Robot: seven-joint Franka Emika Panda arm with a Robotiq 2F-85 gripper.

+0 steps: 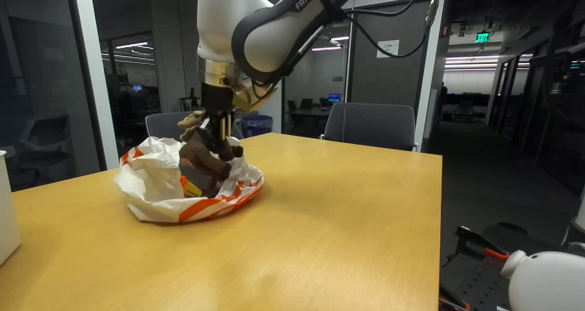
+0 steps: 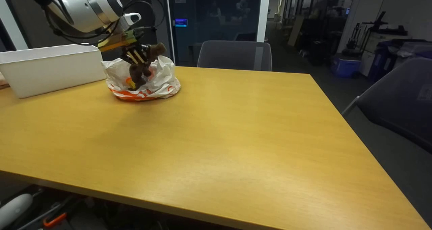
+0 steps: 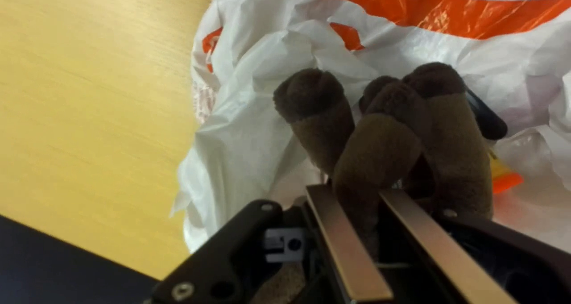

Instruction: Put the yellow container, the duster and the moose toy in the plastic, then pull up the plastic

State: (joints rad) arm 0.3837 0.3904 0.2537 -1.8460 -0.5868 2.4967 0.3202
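The plastic [image 1: 151, 178] is a crinkled white bag with orange print, lying open on the table; it also shows in an exterior view [image 2: 165, 76] and the wrist view [image 3: 250, 130]. My gripper [image 1: 221, 135] points down over the bag's opening, shut on the brown moose toy [image 1: 201, 155]. In the wrist view the toy's limbs [image 3: 379, 152] hang between and beyond the fingers [image 3: 355, 190]. The toy's lower part is inside the bag's rim. The yellow container [image 1: 192, 189] lies in the bag, partly hidden. A dark edge [image 3: 490, 118] beside the toy appears to be the duster, mostly hidden.
A long white bin [image 2: 54, 71] stands on the table beside the bag, its edge also showing in an exterior view [image 1: 7, 210]. Grey chairs [image 1: 370, 128] stand along the table [image 1: 320, 219]. The bag sits near a table edge in the wrist view.
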